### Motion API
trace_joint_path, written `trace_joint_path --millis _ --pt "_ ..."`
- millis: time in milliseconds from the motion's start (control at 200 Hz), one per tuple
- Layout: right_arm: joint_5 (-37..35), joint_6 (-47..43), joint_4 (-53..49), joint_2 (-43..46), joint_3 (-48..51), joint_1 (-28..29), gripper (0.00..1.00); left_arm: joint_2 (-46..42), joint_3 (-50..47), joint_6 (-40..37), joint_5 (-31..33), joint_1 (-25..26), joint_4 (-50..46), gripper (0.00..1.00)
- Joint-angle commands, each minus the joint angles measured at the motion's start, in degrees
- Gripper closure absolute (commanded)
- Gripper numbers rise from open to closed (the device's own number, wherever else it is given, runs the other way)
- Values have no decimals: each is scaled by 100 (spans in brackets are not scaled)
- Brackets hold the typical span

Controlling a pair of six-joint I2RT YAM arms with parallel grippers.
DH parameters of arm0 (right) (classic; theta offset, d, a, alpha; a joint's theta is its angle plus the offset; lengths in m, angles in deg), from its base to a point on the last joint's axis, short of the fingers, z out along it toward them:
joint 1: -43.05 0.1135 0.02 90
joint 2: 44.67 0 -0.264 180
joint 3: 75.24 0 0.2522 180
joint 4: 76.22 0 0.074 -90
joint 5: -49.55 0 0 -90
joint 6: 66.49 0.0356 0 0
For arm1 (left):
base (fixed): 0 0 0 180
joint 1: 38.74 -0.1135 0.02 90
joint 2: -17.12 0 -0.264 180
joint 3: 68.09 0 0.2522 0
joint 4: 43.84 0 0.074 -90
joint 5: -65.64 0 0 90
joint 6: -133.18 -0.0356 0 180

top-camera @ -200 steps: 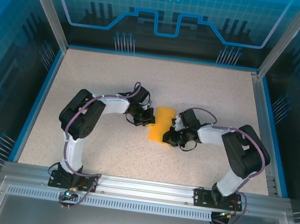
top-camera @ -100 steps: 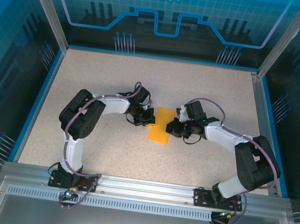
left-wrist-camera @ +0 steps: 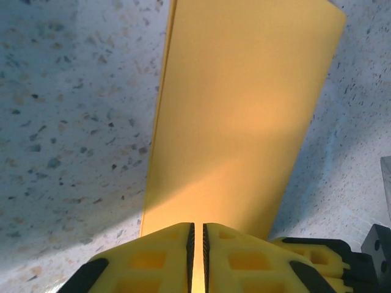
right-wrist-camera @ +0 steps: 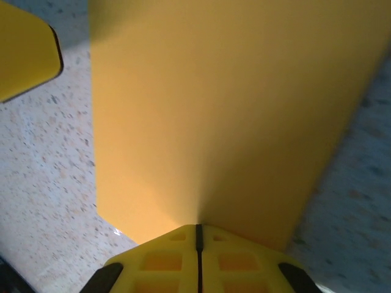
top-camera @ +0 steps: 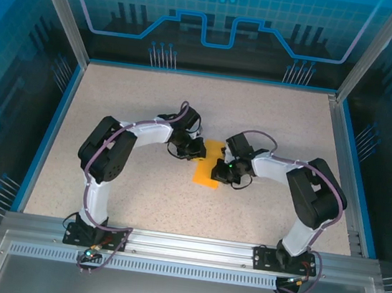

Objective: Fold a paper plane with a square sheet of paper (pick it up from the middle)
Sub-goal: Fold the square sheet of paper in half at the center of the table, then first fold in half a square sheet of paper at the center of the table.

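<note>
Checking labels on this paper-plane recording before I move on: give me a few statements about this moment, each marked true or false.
1. The orange paper lies near the middle of the table. True.
2. The orange paper is spread out as a full square. False: it is folded into a narrow strip, longer than wide.
3. The right claw is shut on the paper's edge. True.
4. The left claw gapes wide open. False: its jaws stand only a thin slit apart, at the paper's end.
</note>
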Motion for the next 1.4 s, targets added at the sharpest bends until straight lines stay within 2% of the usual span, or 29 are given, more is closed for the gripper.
trace_joint_path --millis 0,115,210,465,700,975,1156,1396 --pt "-147 382 -193 -259 -239 264 94 -477 -90 124 421 -3 -223 84" --pt "-261 798 -146 -487 -439 450 93 -857 -565 424 790 -80 -120 83" --pt "-283 1025 78 -619 -580 495 94 -1177 -1047 663 806 -136 132 82" --pt "-232 902 -5 -804 -1249 347 93 -1854 -1963 1169 729 -135 787 83" --pt "247 439 489 -17 -777 -143 92 -2161 -2365 1625 327 192 1604 86" --pt "1183 -383 733 166 -120 -1045 96 -1685 -1815 1724 255 780 1634 93" --pt "1332 -572 618 -148 -341 -1087 100 -1138 -1291 1742 293 962 1481 96" --pt "1463 -526 668 -577 -483 -1044 100 -681 -974 1742 389 990 1288 99"
